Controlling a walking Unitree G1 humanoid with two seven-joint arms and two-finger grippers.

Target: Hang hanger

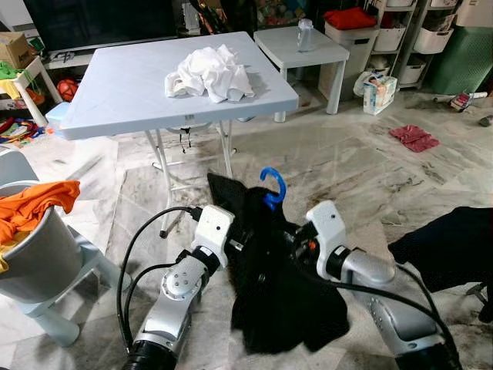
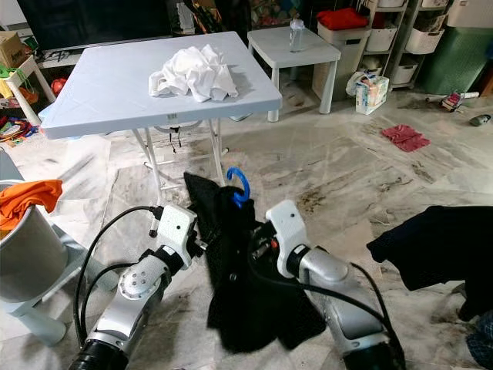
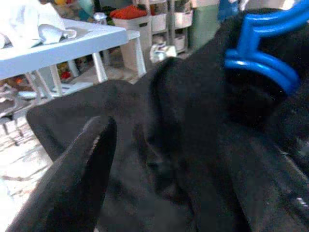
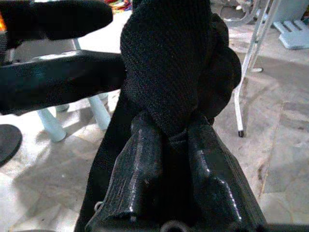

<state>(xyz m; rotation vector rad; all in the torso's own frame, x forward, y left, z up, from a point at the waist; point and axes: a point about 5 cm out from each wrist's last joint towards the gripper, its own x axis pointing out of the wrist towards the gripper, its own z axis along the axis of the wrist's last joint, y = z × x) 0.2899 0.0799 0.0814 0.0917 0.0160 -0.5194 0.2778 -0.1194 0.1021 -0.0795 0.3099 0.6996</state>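
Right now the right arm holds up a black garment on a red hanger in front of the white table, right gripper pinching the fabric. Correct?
Not quite: the hanger is blue, not red, as the left eye view shows. The rest stands: the right arm holds up the black garment before the white table, and the right gripper pinches its fabric.

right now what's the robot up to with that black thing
The robot holds a black knit garment draped on a blue plastic hanger between its two arms, low over the marble floor. The right gripper is shut on the fabric. The left gripper is at the garment's other side. A crumpled white cloth lies on the pale folding table ahead.
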